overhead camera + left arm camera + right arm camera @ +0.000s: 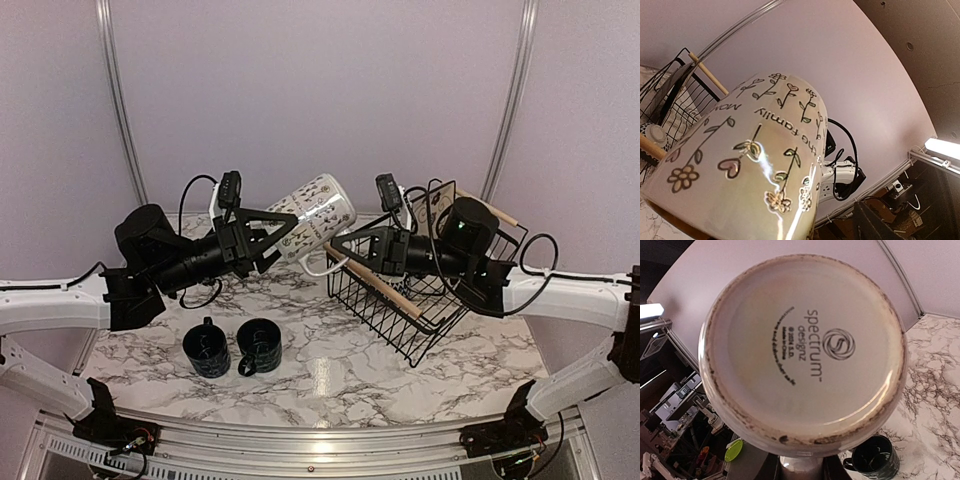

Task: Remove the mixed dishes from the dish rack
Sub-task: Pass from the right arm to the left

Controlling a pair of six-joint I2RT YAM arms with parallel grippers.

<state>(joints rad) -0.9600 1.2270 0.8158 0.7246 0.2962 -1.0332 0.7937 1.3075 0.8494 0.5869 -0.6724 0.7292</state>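
The white mug [318, 213] with flower drawings hangs in the air between my two arms, left of the dish rack [420, 305]. My right gripper [336, 248] is shut on its handle [800, 469], and the mug's base [805, 345] fills the right wrist view. My left gripper [284, 240] is spread open around the mug's rim end. The mug's side [745, 165] fills the left wrist view. Two dark mugs [206, 350] [259, 346] stand on the table at front left. The square plate [438, 205] leans in the rack. The small bowl is hidden.
The rack stands at the right, tilted, with its wooden handles [375, 285] front and back; it also shows in the left wrist view [670, 95]. One dark mug [872, 456] shows under the white mug in the right wrist view. Marble tabletop [330, 370] lies in front.
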